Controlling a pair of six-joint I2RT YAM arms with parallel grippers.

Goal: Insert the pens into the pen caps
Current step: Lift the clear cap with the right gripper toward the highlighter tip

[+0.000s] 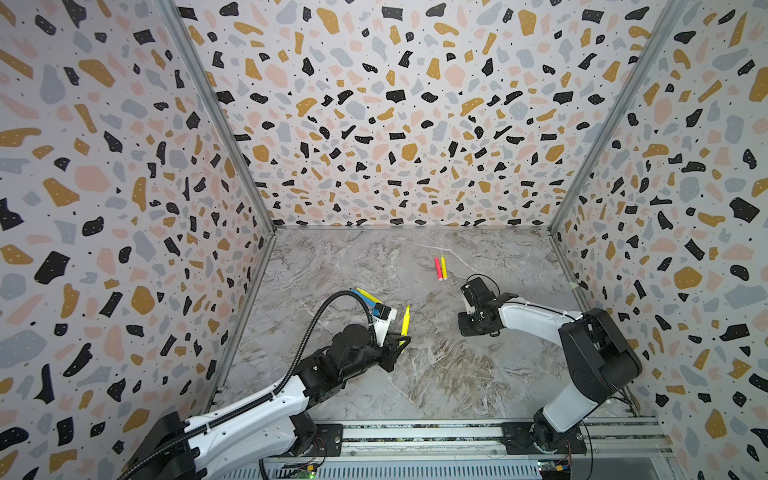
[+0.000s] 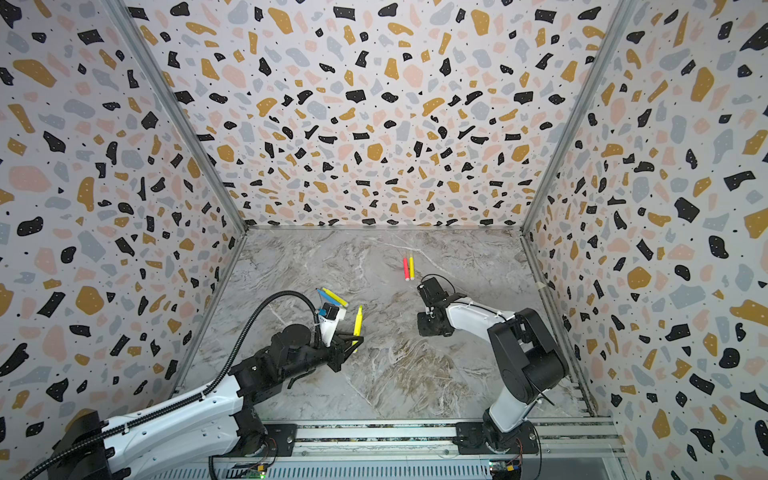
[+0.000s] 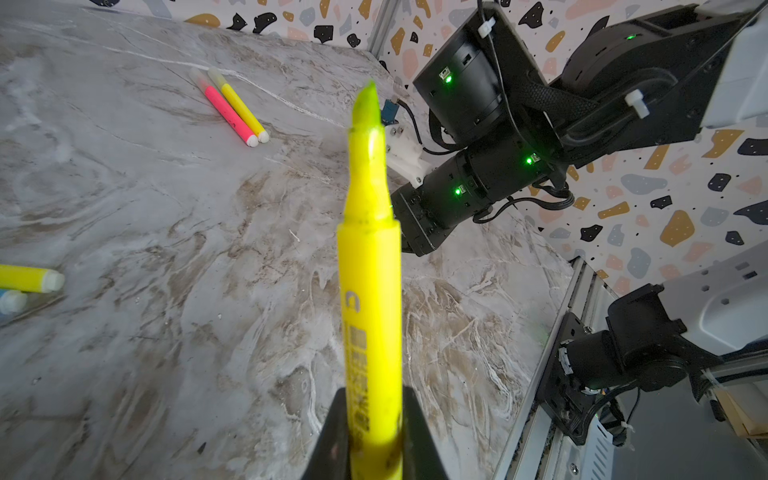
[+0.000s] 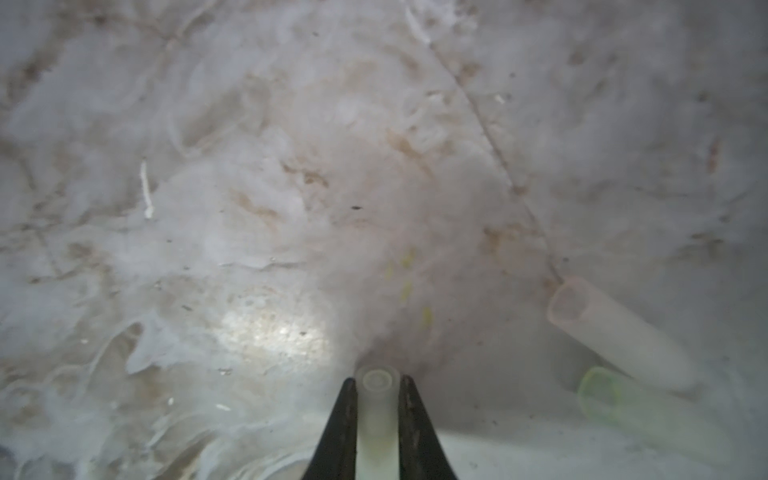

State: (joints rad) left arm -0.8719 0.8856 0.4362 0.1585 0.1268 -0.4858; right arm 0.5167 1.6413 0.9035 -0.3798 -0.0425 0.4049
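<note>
Yellow pen [image 3: 370, 270] in left claw [image 3: 374, 395]

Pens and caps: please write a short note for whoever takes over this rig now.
Left gripper: shut on the held yellow pen, tip bare.
Right gripper: shut on a clear cap.
On the table: pink pen and far yellow pen side by side; blue pen and near yellow pen by the left arm; a pinkish cap and a greenish cap loose.
Done: pen and cap both in grip, apart. Whether the lying pens are capped, I cannot tell.
Left: push the held pen into the cap, then see to the others.
</note>
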